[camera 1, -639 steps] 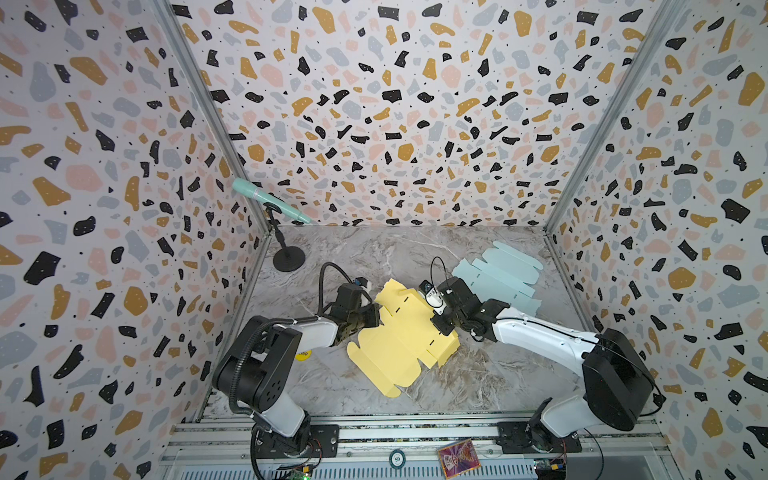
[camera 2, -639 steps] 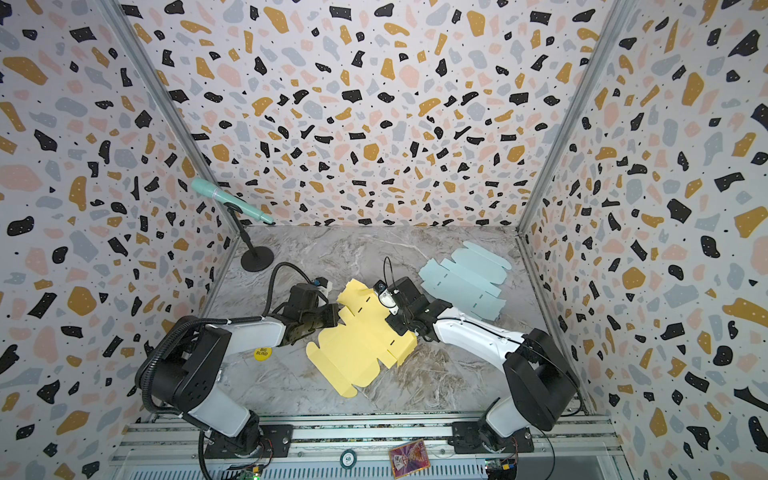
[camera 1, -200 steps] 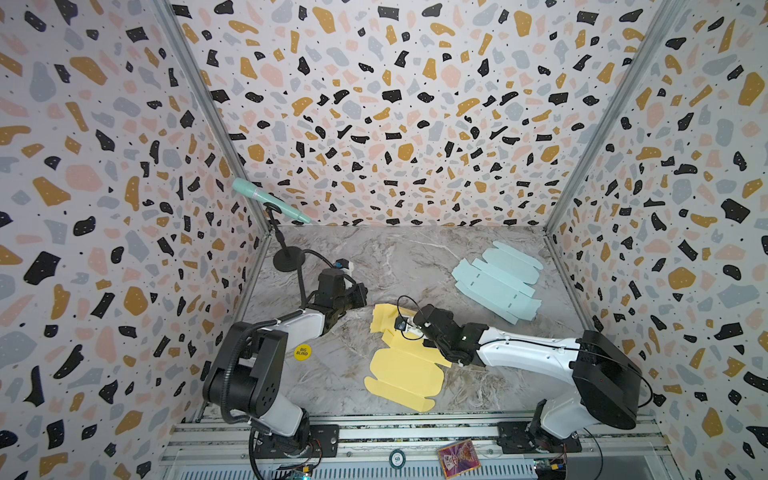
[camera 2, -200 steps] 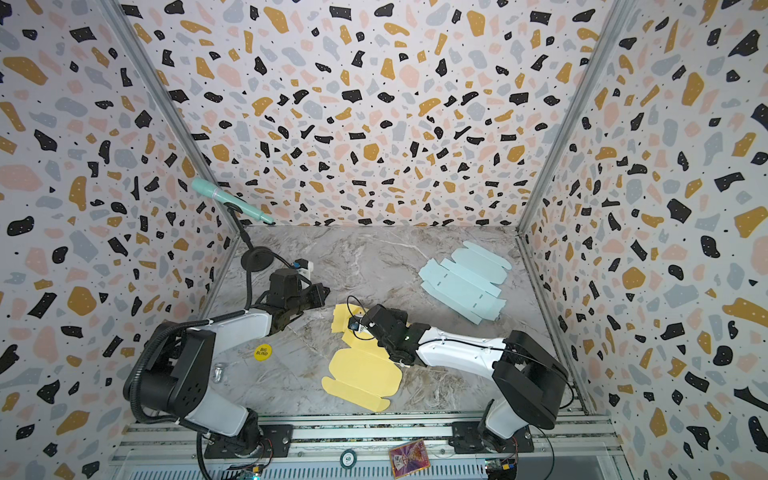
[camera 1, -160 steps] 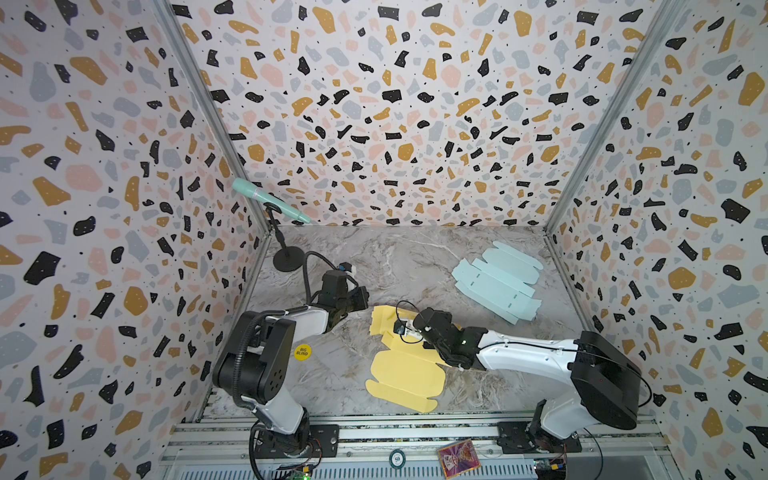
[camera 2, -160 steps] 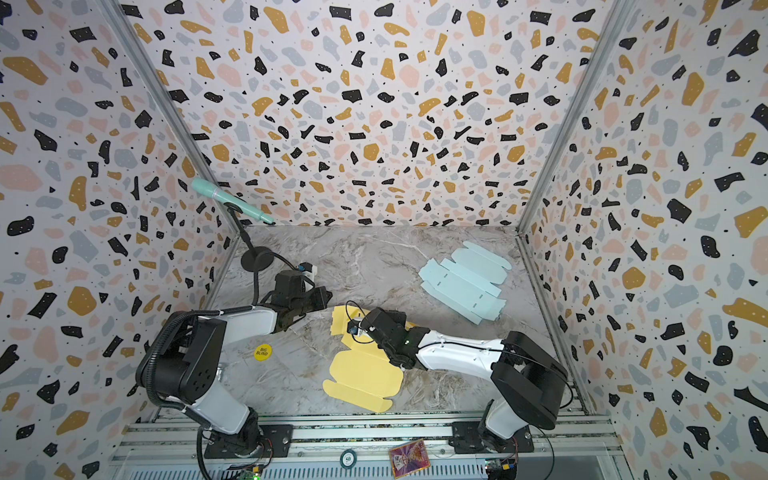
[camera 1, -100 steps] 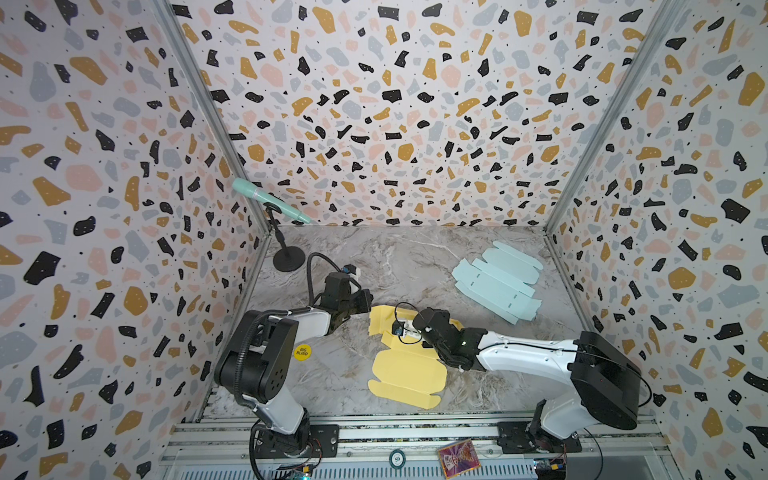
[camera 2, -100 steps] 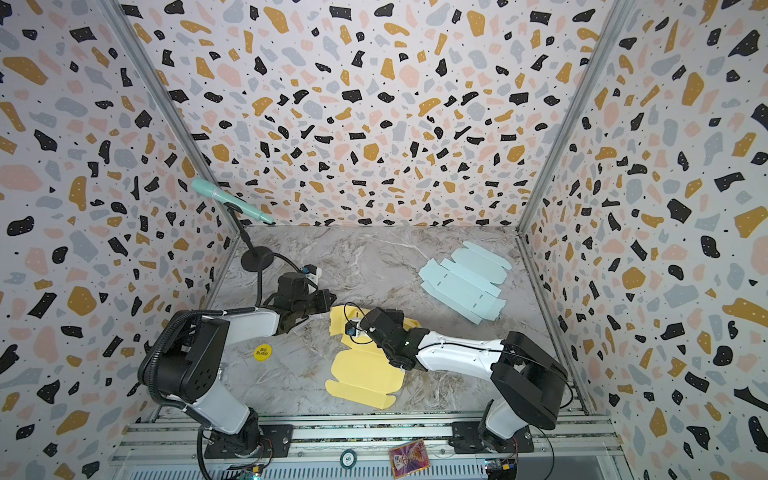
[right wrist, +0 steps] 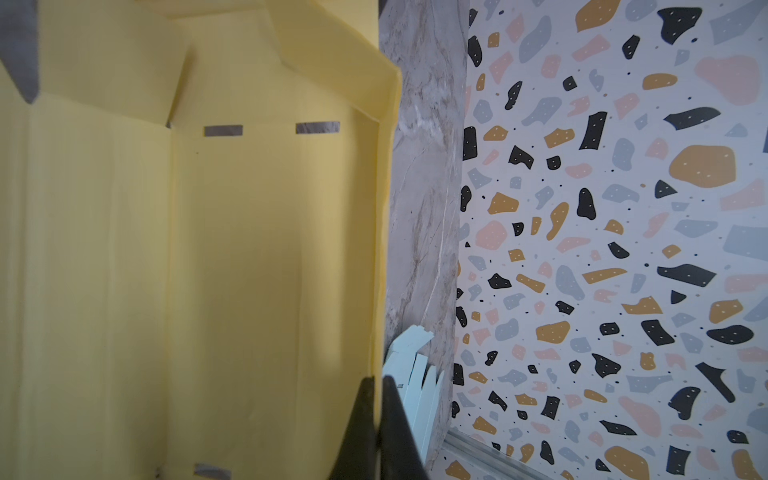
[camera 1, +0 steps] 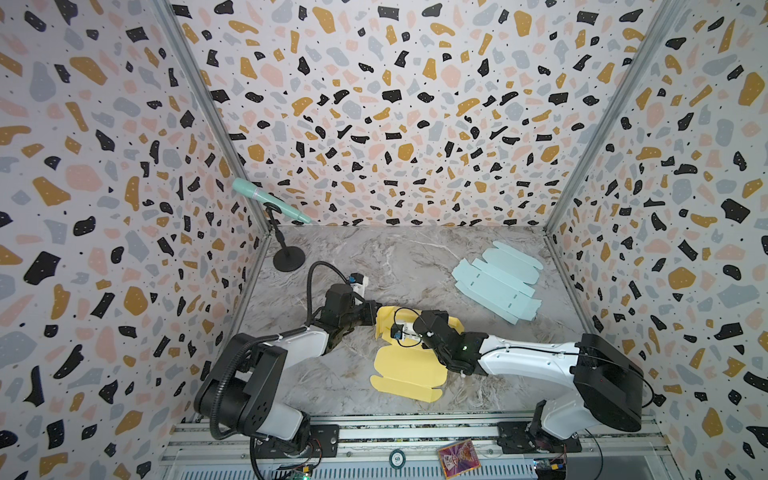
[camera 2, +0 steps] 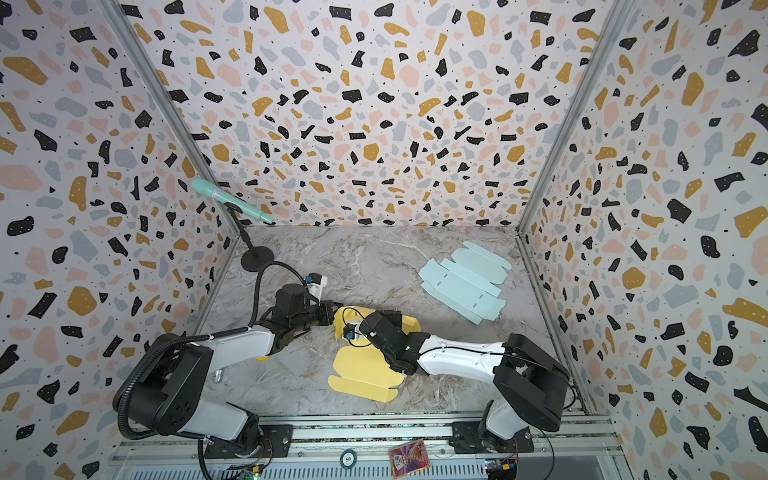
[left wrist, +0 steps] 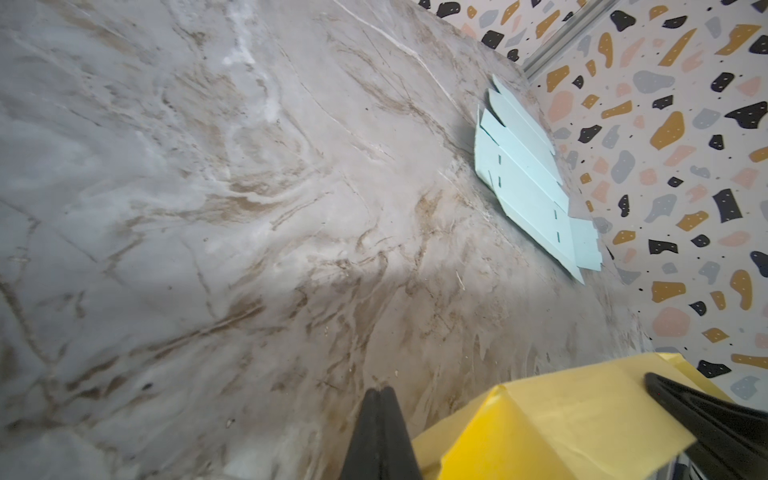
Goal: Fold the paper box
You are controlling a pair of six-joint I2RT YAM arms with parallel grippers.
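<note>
Your yellow paper box (camera 1: 409, 368) sits mid-counter (camera 1: 415, 257), long axis near-to-far, far end raised, middle hidden under the right arm (camera 1: 519, 357); right end effector (right wrist: 378, 386) pinches its wall, left end effector (left wrist: 379, 395) clenched empty.

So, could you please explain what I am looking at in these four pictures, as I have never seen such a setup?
This is a robot with a left arm and a right arm, working over a marble table. Each arm ends in a two-fingered gripper. Both top views look down on the whole scene. The other two pictures come from a camera on each wrist, looking along the fingers. In the middle lies a yellow paper box, half folded: some walls stand up and one panel lies flat. The right gripper is shut on the edge of a raised wall. The left gripper is shut and empty, beside the box. Far right lie light blue flat blanks. A microphone stands far left.
</note>
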